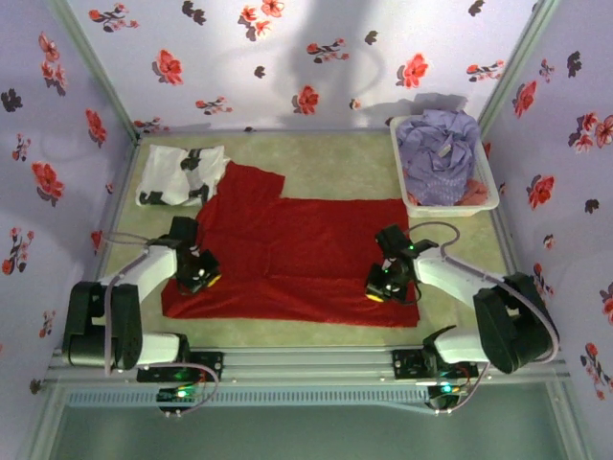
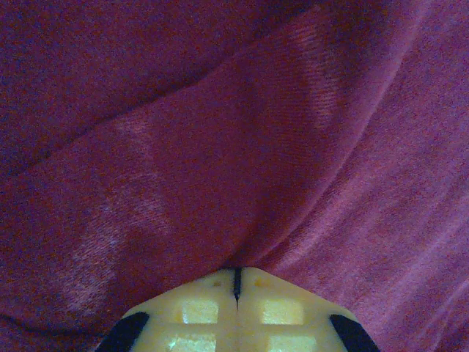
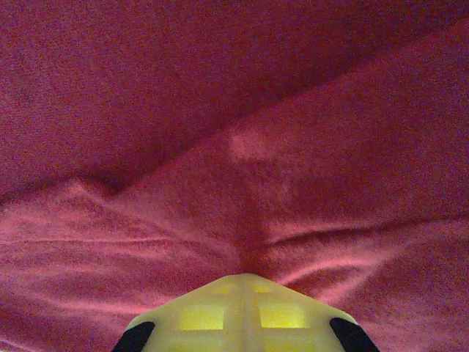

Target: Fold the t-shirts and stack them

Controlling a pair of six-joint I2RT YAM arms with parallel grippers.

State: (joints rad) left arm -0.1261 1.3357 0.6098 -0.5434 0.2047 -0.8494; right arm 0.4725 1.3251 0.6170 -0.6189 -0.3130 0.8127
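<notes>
Plain bright red cloth t-shirt (image 1: pixel 306 244), lying spread on the pale green table (image 1: pixel 335 168), limp and light: you are pinching it near its front corners, left gripper (image 1: pixel 197 275) and right gripper (image 1: pixel 381 287) both clamped on fabric.

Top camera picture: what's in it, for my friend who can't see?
A red t-shirt lies spread on the table, pinched near its front edge by the left tool and the right tool. A white t-shirt with black print sits back left, and a white basket back right holds a lavender shirt.
</notes>
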